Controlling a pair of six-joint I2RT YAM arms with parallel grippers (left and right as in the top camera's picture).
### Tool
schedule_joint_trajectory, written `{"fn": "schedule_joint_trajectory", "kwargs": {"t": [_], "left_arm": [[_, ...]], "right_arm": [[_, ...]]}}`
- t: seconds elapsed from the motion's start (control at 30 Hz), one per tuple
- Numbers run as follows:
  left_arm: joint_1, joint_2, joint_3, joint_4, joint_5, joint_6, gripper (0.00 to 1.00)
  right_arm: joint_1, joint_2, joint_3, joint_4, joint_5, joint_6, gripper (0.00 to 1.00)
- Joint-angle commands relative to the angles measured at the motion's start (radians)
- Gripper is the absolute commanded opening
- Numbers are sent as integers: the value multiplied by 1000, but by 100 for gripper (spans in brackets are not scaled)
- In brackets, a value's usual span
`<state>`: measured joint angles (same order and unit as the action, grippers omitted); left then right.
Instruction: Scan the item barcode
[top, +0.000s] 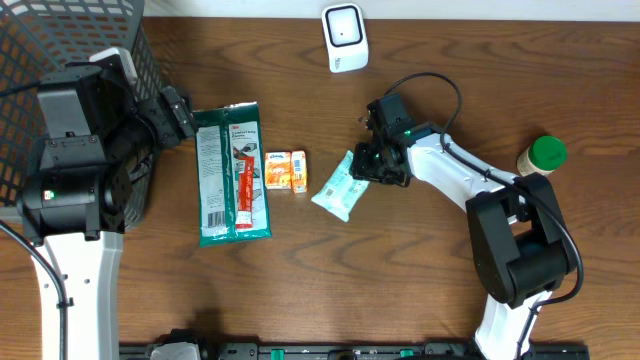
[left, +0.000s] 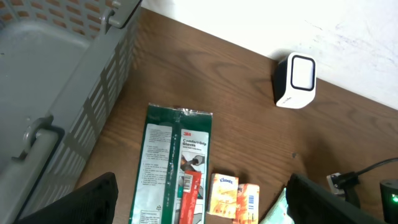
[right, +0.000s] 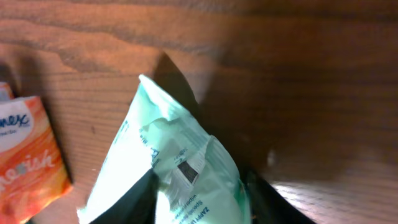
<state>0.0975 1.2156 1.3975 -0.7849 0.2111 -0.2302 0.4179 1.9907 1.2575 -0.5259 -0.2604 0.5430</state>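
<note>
Mint-green packet (right: 180, 165) — lower end between right fingers (right: 134, 204), both touching it

Even, fairly bright light falls from above in the overhead view, leaving short soft shadows on the table (top: 400, 290). In the left wrist view the near-left basket (left: 56, 81) is soft and the far wall (left: 348, 37) washes out. The right wrist view is dim and warm: the pale green packet (right: 180, 168) throws 1 dark shadow rightward, with glare on the wood at near right.
</note>
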Motion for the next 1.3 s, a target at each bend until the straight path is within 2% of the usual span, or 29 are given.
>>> {"fn": "schedule_joint_trajectory", "kwargs": {"t": [0.0, 0.03, 0.1, 0.2, 0.3, 0.63, 0.7, 0.73, 0.8, 0.83, 1.0, 1.27], "left_arm": [[5, -1, 5, 0, 6, 12, 87], [5, -1, 5, 0, 6, 12, 87], [5, -1, 5, 0, 6, 12, 87], [5, -1, 5, 0, 6, 12, 87], [5, -1, 5, 0, 6, 12, 87], [5, -1, 5, 0, 6, 12, 87], [5, -1, 5, 0, 6, 12, 87], [5, -1, 5, 0, 6, 12, 87], [5, -1, 5, 0, 6, 12, 87], [5, -1, 5, 0, 6, 12, 87], [5, -1, 5, 0, 6, 12, 87], [5, -1, 5, 0, 6, 12, 87]], "right_arm": [[-11, 35, -10, -5, -81, -7, 30], [-14, 34, -10, -6, -84, -17, 26], [-19, 34, -10, -10, -89, -24, 26], [-20, 35, -11, -21, -89, -24, 41], [-20, 35, -11, -27, -87, -24, 45], [28, 39, -11, -27, 34, 26, 42], [40, 39, -11, -27, 48, 26, 35], [45, 39, -11, -27, 58, 26, 28], [52, 39, -11, -26, 72, 25, 5], [52, 39, -11, -27, 73, 24, 1], [28, -9, -10, -52, 27, -114, 1], [-118, -239, -10, -192, -18, -372, 1]]}}
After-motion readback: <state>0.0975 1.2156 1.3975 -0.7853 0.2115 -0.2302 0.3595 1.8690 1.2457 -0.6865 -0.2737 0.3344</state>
